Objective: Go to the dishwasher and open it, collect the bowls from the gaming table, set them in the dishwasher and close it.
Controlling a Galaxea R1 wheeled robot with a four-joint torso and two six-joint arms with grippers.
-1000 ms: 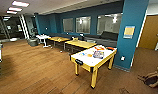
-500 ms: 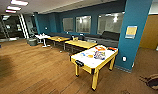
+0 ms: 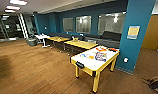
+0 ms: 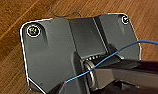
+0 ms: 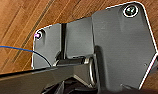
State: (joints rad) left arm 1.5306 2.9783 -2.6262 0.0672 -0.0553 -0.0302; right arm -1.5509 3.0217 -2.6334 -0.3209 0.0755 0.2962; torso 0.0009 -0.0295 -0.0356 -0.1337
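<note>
The gaming table [image 3: 91, 64] stands right of centre in the head view. It has a white top, a yellow rim, sides and legs, and one short end faces me. Several colourful things lie on the far half of its top, among them an orange one [image 3: 101, 49] and a blue-purple one [image 3: 101, 57]. They are too blurred to tell which are bowls. The dishwasher is out of view. Both wrist views look down past my arms' dark plates onto wooden floor [image 4: 10, 22] [image 5: 17, 20].
A teal pillar [image 3: 135, 37] rises just behind the gaming table's right end. Two yellow tables [image 3: 81, 44] [image 3: 57, 38] and a white one [image 3: 42, 37] line the far wall by a dark sofa [image 3: 110, 37]. Open wood floor [image 3: 32, 70] spreads to the left. A dark object [image 3: 155, 83] lies at lower right.
The whole head picture has shifted slightly and the gaming table shows a little larger, so the camera has moved closer. Nothing in the room has moved.
</note>
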